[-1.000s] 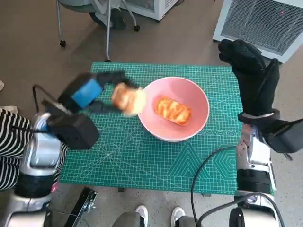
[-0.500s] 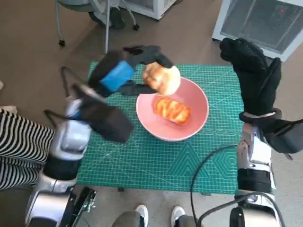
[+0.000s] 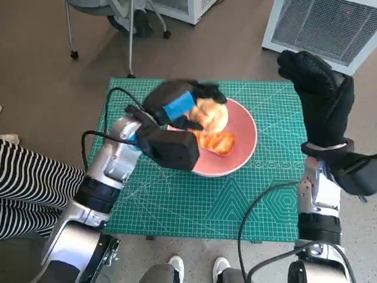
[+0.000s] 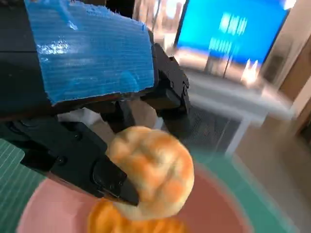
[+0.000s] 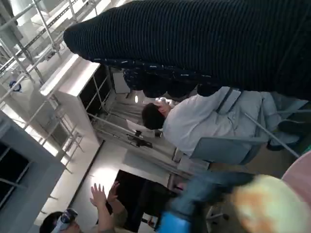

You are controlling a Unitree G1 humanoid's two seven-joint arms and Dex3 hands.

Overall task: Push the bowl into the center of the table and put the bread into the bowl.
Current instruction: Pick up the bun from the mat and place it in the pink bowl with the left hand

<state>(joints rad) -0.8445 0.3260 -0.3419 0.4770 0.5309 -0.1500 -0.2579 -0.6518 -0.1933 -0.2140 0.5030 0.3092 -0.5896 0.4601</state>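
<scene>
Bowl (image 3: 238, 138), pink and wide, is the biggest task item: it sits on the green-matted worktop (image 3: 194, 206) a little toward the far edge, roughly midway between the left and right edges, so the push looks done or nearly so. It looks rigid and smooth, likely to slide easily on the mat, so any further nudge belongs low on its wall, not on the rim.

One glazed piece of bread (image 3: 219, 141) already lies inside it, partly hidden by the left arm.

Next in size is the right hand (image 3: 318, 100), gloved, raised upright over the far right corner of the worktop, holding nothing, its fingers extended and close together; the right wrist view shows a person in a pale top seated beyond it.

The left hand (image 3: 179, 106) hovers over the bowl's left side, its fingers (image 4: 109, 177) pinching a round bun (image 3: 211, 115) from opposite sides. The left wrist view shows the bun (image 4: 153, 177) above the pink interior, not yet resting in it.

The bun looks light, soft and easily dented, so a gentle hold across its widest part suits it, and a low release would keep it from bouncing out.
</scene>
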